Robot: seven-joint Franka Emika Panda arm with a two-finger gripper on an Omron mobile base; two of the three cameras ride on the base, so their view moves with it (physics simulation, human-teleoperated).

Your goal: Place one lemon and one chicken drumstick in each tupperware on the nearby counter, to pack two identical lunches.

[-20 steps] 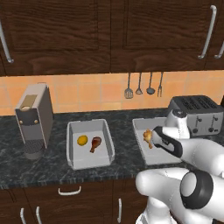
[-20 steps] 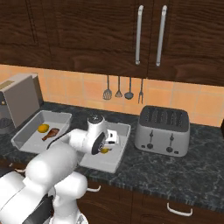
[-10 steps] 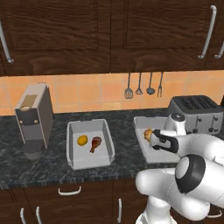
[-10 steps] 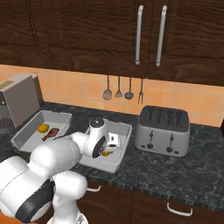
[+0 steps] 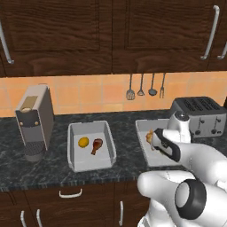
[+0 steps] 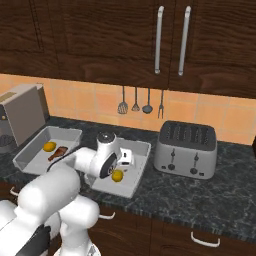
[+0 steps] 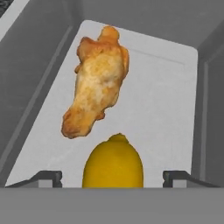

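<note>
Two grey tupperware stand on the dark speckled counter (image 5: 124, 128). The left tupperware (image 5: 84, 158) (image 6: 29, 163) holds a lemon (image 5: 83, 142) (image 6: 49, 146) and a brown chicken drumstick (image 5: 96, 146) (image 6: 59, 153). In the right tupperware (image 5: 142, 127) (image 6: 141, 149) (image 7: 157, 109) lie a golden drumstick (image 5: 150, 136) (image 7: 98, 81) and a second lemon (image 6: 117, 175) (image 7: 113, 164). My gripper (image 5: 156, 141) (image 6: 120, 169) (image 7: 113, 177) hangs low over this lemon. It is open, and its fingertips (image 7: 48, 177) stand clear of the fruit on both sides.
A grey coffee machine (image 5: 33, 119) stands at the counter's left end. A silver toaster (image 5: 199, 115) (image 6: 187, 147) sits just right of the right tupperware. Utensils (image 5: 142, 86) hang on the orange tiled wall, with dark wall cabinets above.
The jaws have opened and let go of the lemon, which now rests in the right tupperware beside the drumstick. The hand has shifted slightly over that container.
</note>
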